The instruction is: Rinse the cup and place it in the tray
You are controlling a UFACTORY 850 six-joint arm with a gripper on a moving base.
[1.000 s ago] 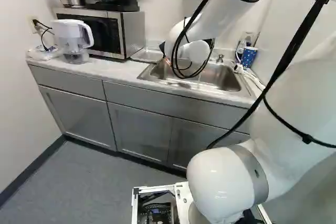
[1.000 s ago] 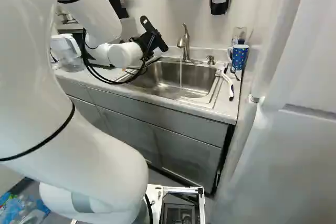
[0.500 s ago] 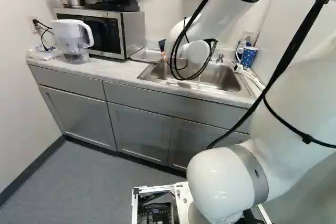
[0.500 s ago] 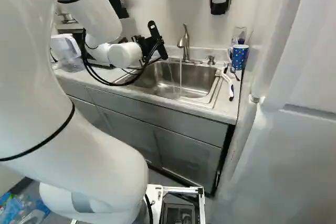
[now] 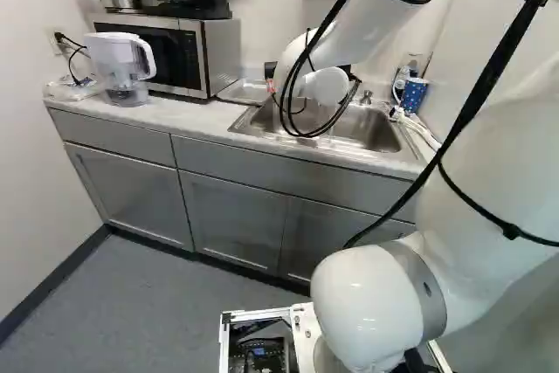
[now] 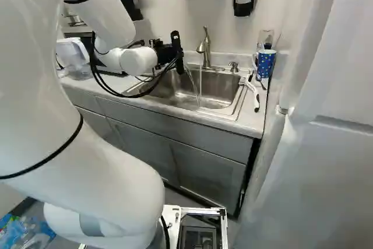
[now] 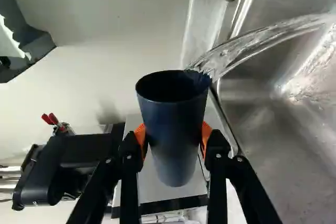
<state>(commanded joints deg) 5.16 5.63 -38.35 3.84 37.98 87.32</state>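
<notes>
So my gripper (image 6: 176, 53) has the dark blue cup (image 7: 173, 135) pinched between its 2 fingers, orange pads (image 7: 206, 135) against opposite sides. I've got it tipped over the sink (image 6: 160, 88), just left of the faucet (image 6: 204, 48) in the right base view, and water's pouring out of its mouth into the basin. Faucet's running too, so that's 2 streams. There's also a dotted blue mug (image 6: 266, 63) on the counter (image 6: 248, 122), right of the sink in that view.

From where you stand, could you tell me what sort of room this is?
Probably an office kitchenette: a steel sink with a running faucet, a microwave and a water pitcher.
</notes>
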